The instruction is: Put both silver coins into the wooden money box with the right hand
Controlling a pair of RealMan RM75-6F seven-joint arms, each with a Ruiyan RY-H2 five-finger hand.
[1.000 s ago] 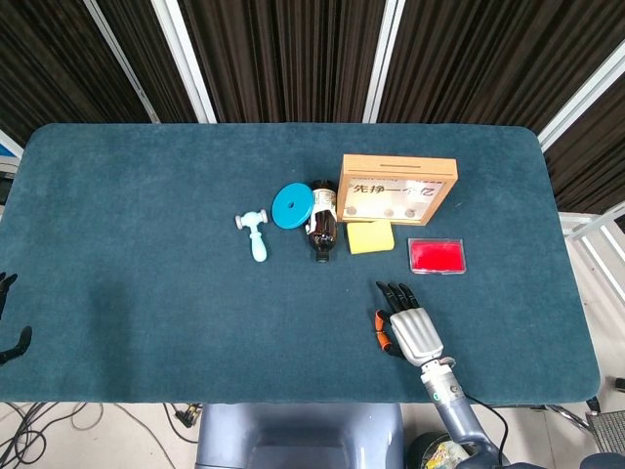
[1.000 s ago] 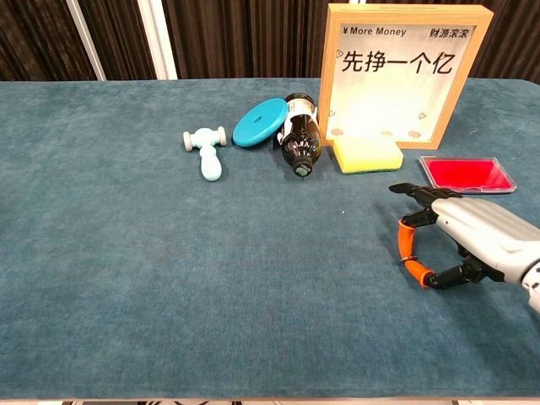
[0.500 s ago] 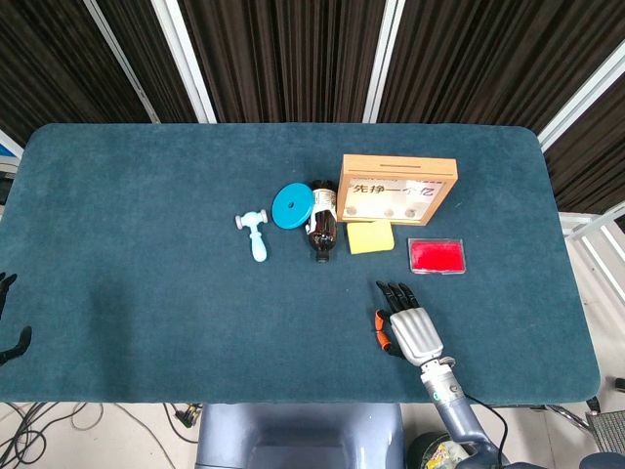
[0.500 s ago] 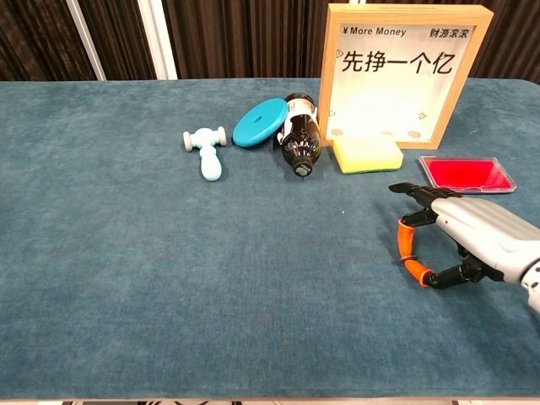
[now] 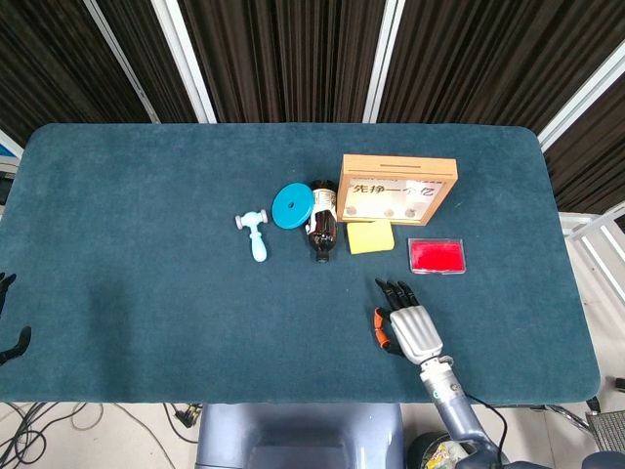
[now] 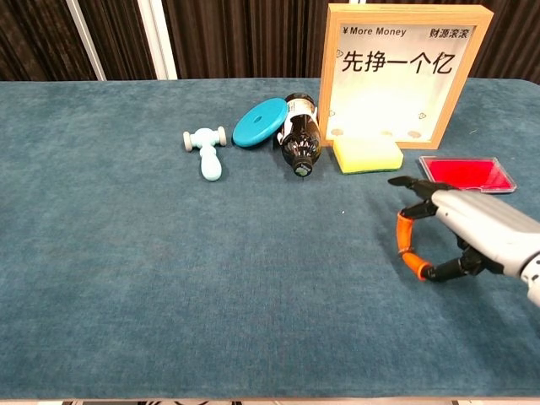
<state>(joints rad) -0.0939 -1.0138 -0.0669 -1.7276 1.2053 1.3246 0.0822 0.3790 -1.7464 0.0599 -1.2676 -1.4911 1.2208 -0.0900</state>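
Wooden money box upright at the far right-centre of the table; right hand empty, fingers apart.

The wooden money box (image 5: 397, 188) stands on the blue table (image 5: 146, 244), and small round silver coins (image 6: 386, 133) show behind its clear front along the bottom. At its 6 o'clock, just beside it, lies a yellow sponge (image 5: 371, 236); at 9 o'clock a brown bottle (image 5: 322, 225) lies on its side, a blue disc (image 5: 292, 206) touching it, and a pale blue toy hammer (image 5: 255, 234) further out. At 5 o'clock sits a red case (image 5: 437, 256). The right hand (image 5: 405, 325) is near the front edge, at 6 o'clock from the case, holding nothing, thumb spread from the fingers. The left hand (image 5: 8, 332) barely shows at the left border; whether its fingers are apart I cannot tell.
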